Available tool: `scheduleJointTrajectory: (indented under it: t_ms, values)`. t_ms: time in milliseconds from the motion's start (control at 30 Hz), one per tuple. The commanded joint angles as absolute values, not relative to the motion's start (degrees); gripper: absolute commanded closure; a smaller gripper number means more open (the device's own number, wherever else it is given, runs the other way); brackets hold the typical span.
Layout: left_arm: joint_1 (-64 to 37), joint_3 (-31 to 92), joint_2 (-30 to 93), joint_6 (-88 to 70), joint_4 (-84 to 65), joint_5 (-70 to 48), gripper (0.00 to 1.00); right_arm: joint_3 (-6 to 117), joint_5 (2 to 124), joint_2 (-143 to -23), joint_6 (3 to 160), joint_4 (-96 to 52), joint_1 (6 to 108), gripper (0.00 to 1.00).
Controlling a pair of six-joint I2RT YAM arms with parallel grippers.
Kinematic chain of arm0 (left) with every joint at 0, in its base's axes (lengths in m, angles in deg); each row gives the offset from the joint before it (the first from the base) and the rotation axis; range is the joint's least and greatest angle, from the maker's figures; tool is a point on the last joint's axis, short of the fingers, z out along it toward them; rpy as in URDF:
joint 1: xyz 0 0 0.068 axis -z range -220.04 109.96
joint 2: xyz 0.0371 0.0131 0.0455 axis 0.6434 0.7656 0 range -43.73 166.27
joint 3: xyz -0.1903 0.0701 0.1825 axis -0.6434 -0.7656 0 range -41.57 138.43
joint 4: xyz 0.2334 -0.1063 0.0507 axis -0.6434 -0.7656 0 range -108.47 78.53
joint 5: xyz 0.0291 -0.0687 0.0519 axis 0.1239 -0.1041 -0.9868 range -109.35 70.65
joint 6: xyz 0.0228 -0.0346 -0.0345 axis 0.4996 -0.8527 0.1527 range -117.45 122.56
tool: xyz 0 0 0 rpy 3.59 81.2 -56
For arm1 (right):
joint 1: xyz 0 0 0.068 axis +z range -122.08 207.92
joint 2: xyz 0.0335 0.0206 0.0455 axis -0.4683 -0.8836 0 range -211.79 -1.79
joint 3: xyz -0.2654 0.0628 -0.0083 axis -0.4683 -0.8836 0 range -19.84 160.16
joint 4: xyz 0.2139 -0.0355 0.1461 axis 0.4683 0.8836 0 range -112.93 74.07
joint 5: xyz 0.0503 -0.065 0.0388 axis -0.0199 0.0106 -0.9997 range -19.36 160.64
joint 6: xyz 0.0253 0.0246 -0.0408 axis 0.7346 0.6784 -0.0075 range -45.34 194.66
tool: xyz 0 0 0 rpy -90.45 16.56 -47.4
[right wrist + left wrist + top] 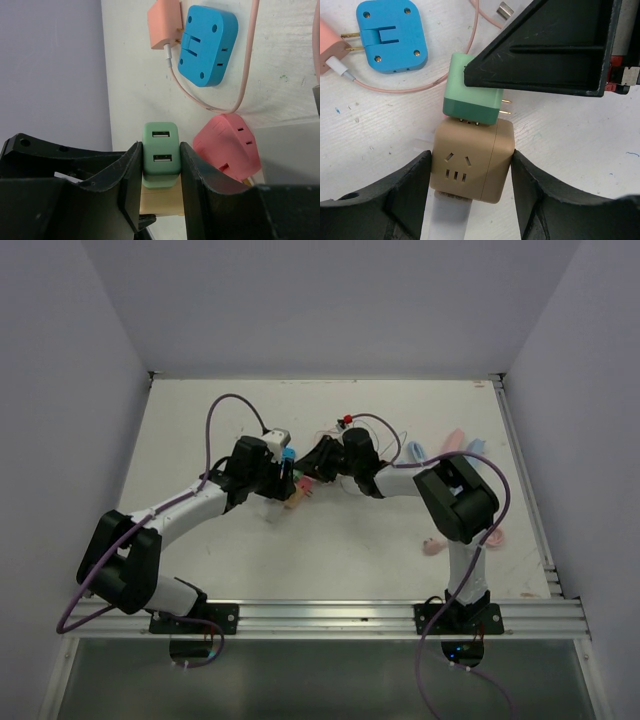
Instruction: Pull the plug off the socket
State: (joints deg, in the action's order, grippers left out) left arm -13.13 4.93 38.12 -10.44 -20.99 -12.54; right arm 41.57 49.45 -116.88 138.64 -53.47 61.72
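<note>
Plug [470, 100] is the two-tone green block seated on the far face of the beige socket cube [470, 165], in the middle of the table [380, 540]. My left gripper [471, 162] hugs the cube's flanks. My right gripper [160, 147] pinches the plug's sides, nearer and already on it. I'd pull straight away from the cube (both smooth, rounded plastic, probably slippy).
</note>
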Motion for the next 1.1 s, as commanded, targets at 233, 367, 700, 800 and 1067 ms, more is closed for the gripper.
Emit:
scheduleJointTrajectory:
  t_ms: [233, 367, 700, 800, 1067]
  values:
    - [-13.59, 3.25, 38.71, -10.45, -36.43, -17.06, 1.0, 44.67, 71.96, -110.17, 132.76, -53.25, 53.32, 1.0]
    - [-13.59, 3.43, 38.8, -10.54, -36.61, -17.24, 1.0, 45.72, 72.23, -109.28, 130.82, -50.8, 52.18, 1.0]
    - [-13.59, 3.78, 35.73, -10.54, -35.47, -19.0, 1.0, 49.33, 59.84, -111.83, 125.9, -44.64, 51.39, 1.0]
    - [-13.68, 3.69, 34.41, -10.36, -35.03, -19.08, 1.0, 50.99, 53.52, -114.99, 124.85, -43.5, 51.48, 1.0]
    - [-13.68, 3.52, 33.35, -9.84, -33.97, -20.32, 1.0, 54.86, 46.74, -121.41, 121.24, -39.46, 54.29, 0.89]
